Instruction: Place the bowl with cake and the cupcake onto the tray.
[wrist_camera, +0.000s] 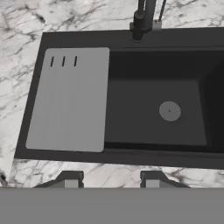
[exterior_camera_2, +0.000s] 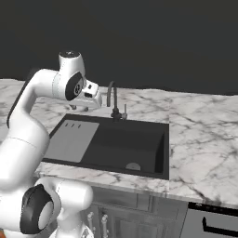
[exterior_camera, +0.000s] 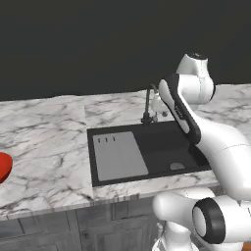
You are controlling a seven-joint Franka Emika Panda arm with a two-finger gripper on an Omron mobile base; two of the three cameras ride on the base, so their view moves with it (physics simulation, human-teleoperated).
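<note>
The arm rises from the base and bends over a black sink (exterior_camera: 162, 147) set into a white and grey marble desk (exterior_camera: 44, 132). In the hand view, the gripper (wrist_camera: 111, 180) looks down on the sink, and its 2 dark fingertips (wrist_camera: 70, 178) rise at the lower edge, standing well apart with bare marble showing between them; the jaws are spread and hold nothing. The left part of the sink carries a flat grey drainboard (wrist_camera: 70, 98) with 3 short slots near its far end. The right part is a deeper basin with a round grey drain (wrist_camera: 169, 111) in its floor. A dark faucet (wrist_camera: 144, 17) stands at the far rim of the sink, behind the basin, with a small lever just beside it. In the left base view, a glossy red curved edge, the bowl with cake (exterior_camera: 4, 166), lies on the desk at the far left border of the frame, well apart from the sink; most of it is cut off by the frame, so the cake cannot be made out. Grey cabinet fronts (exterior_camera: 73, 230) run below the desk edge.
</note>
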